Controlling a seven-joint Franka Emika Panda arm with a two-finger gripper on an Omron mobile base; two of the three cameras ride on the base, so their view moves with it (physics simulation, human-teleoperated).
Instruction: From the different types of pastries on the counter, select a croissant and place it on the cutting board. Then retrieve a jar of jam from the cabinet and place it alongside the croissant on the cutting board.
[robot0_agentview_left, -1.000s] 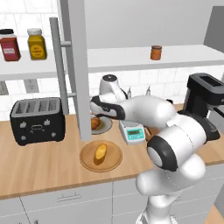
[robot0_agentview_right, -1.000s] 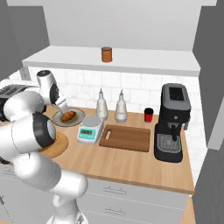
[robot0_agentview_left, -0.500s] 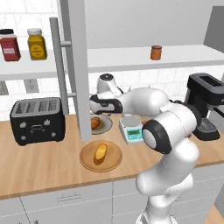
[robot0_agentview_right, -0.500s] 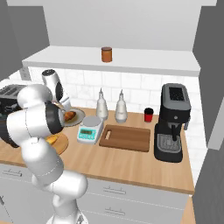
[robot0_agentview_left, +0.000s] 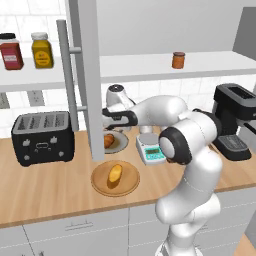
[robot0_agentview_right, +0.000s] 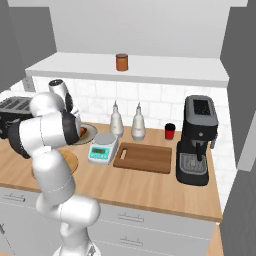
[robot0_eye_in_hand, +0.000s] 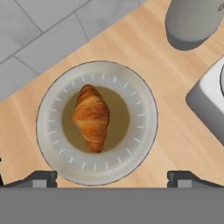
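Long light-wood counter (robot0_agentview_right: 150, 185), with the dark cutting board (robot0_agentview_right: 144, 157) bare and well off to the right of the arm. Nearer the arm, a pale plate (robot0_eye_in_hand: 144, 105) carrying the croissant (robot0_eye_in_hand: 91, 117) at its centre. Directly beneath the gripper (robot0_eye_in_hand: 111, 177), jaws spread wide and empty, tips straddling the plate. Long axis running toward and away from the hand, probably crosswise to the closing line, tapered ends near and far.

Orange-brown croissant (robot0_eye_in_hand: 91, 117) on grey-white, tick-marked plate (robot0_eye_in_hand: 140, 131); light-wood counter (robot0_eye_in_hand: 183, 144).
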